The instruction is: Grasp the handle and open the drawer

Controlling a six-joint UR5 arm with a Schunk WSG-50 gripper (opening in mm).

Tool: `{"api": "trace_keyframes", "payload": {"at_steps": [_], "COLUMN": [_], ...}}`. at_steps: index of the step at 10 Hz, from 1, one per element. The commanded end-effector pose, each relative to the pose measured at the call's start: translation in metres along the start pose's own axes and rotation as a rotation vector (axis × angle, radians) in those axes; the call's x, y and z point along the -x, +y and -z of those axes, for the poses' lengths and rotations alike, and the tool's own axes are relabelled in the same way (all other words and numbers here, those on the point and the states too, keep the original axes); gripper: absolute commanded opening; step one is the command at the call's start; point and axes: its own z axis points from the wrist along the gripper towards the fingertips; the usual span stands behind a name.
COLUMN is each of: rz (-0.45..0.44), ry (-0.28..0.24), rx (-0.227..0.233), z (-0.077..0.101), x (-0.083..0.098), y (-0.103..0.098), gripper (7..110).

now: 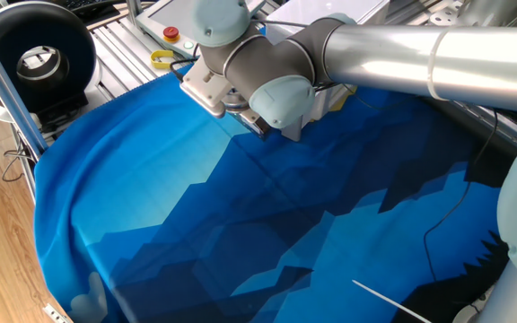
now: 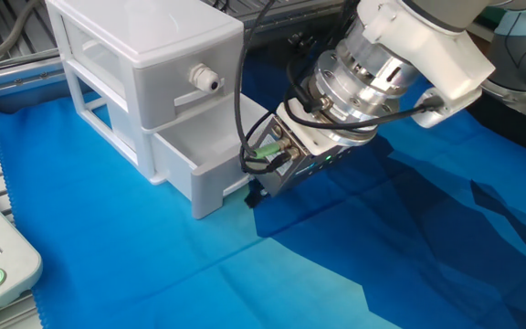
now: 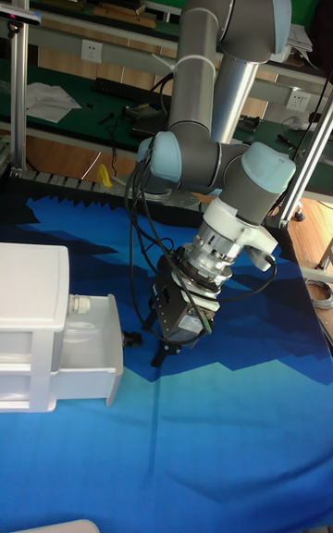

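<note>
From one fixed view we see the arm stretched over the blue cloth, its wrist low near the cloth's far edge. A red button sits on the panel beyond the wrist. The cabinet is hidden here.

From the other fixed view, the white cabinet stands on the cloth. Its lower drawer is pulled partly out, while the upper one, with a pale knob, is in. The gripper sits just beside the drawer's front, at its right corner. We cannot make out the handle, and we cannot tell whether the fingers are spread or closed.

In the tall fixed view, the drawer juts out of the cabinet's right side. The gripper hangs just right of it, apart from the front face, dark fingertips pointing down toward the cloth.
</note>
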Motion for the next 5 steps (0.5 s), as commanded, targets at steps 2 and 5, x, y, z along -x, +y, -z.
{"api": "trace_keyframes", "payload": {"at_steps": [2, 5], "rz": [-0.034, -0.034], "ry": [0.040, 0.051], "rx": [0.033, 0.028], "z": [-0.003, -0.007], "x": [-0.018, -0.028], "y": [0.011, 0.013], "gripper": [44, 44]}}
